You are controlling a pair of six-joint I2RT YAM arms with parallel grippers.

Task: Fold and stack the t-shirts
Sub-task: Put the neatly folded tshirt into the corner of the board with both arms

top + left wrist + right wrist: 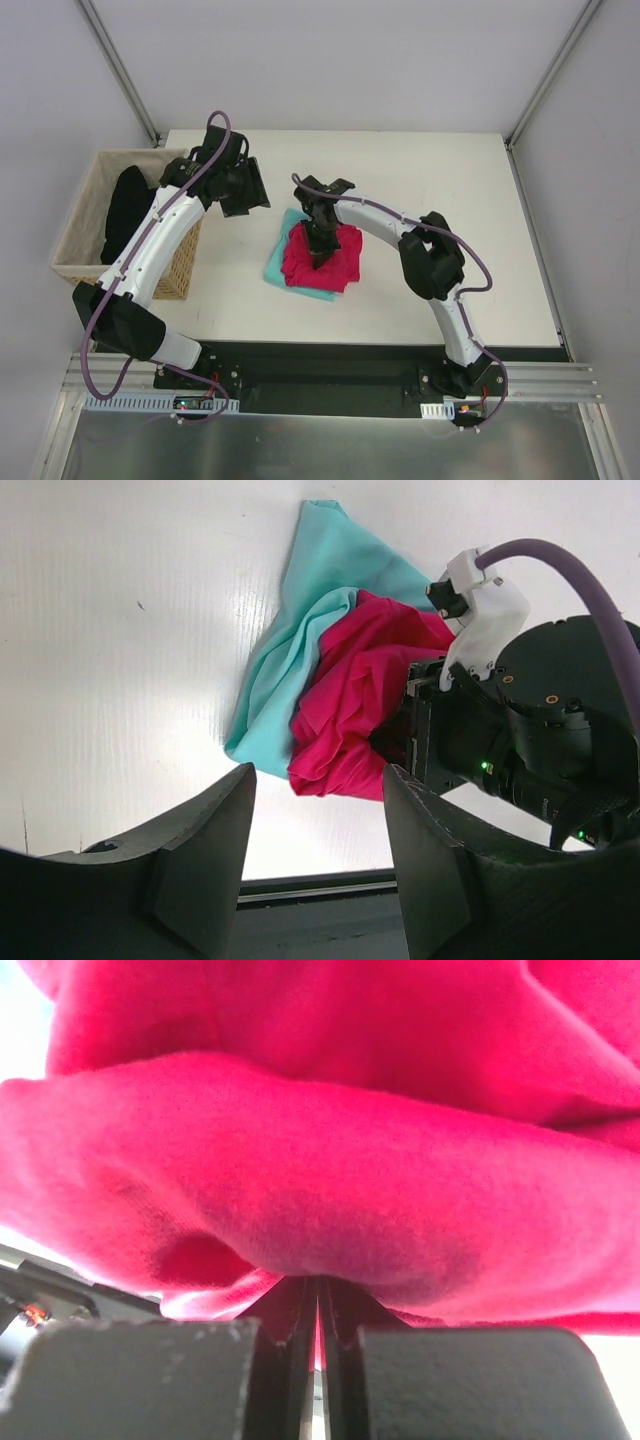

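Pink fabric is basically all my right wrist cam sees. The pink t-shirt (pixel 320 1160) bulges right over the tips of my right gripper (pixel 318 1310), which is clenched fully closed and pushed down into the bundle. There's a sliver of pink in the seam between the jaws, so maybe a thin pinch is caught, but honestly I can't tell. My guess is I'm pressing there to slide the stack across the table, not to lift anything.

Under the pink one sits the teal t-shirt (pixel 290 650), poking out on the side toward my left gripper (pixel 318 780). So the stack is built, pink on top. Neither is tidy tho: the pink is rumpled and the teal has a loose corner trailing away from my right gripper. Probably wants a smoothing pass.

Both rest on the worktop (pixel 450 200), roughly between my two arms.

That left gripper hangs above the worktop with jaws half open and nothing in them, off to one side of the pile and clear of it. I reckon it's just parked out of the way. On its far side from the pile, the wicker basket (pixel 85 220) has a dark item (pixel 127 210) in it.
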